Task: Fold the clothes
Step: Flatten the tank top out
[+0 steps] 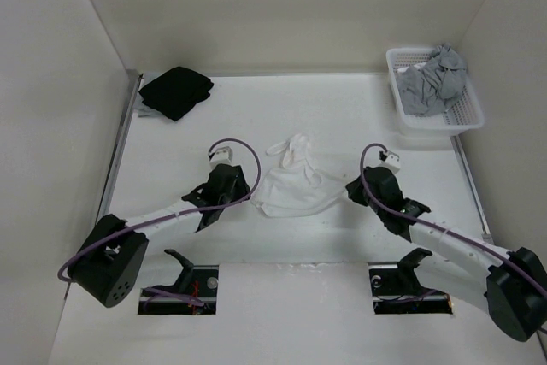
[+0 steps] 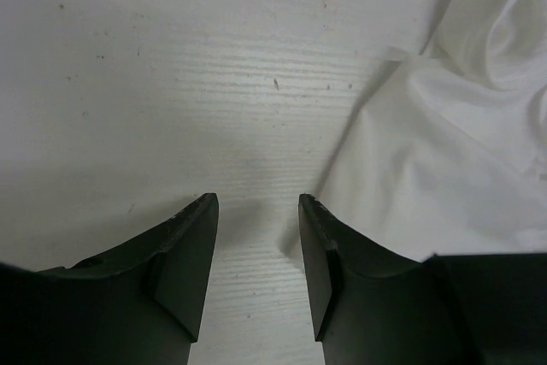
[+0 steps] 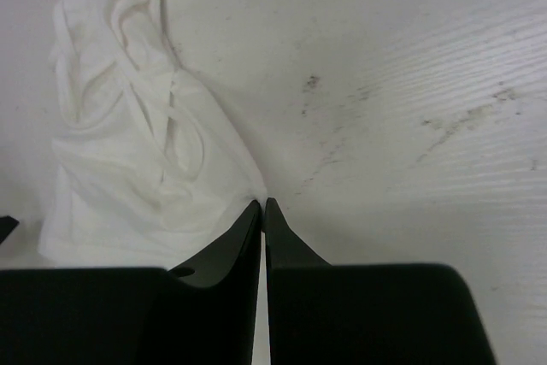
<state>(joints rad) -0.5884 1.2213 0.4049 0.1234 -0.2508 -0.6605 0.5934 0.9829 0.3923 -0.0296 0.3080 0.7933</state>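
Two robot arms reach fwd over the table, both angled inward. L arm (image 1: 162,215) is stretched low; L gripper (image 2: 256,201) has jaws partly open. R arm (image 1: 444,237) is low too; R gripper (image 3: 262,204) has jaws pressed nearly together.

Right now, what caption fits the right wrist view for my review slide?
Right gripper shut on the edge of the crumpled white garment lying on the table.
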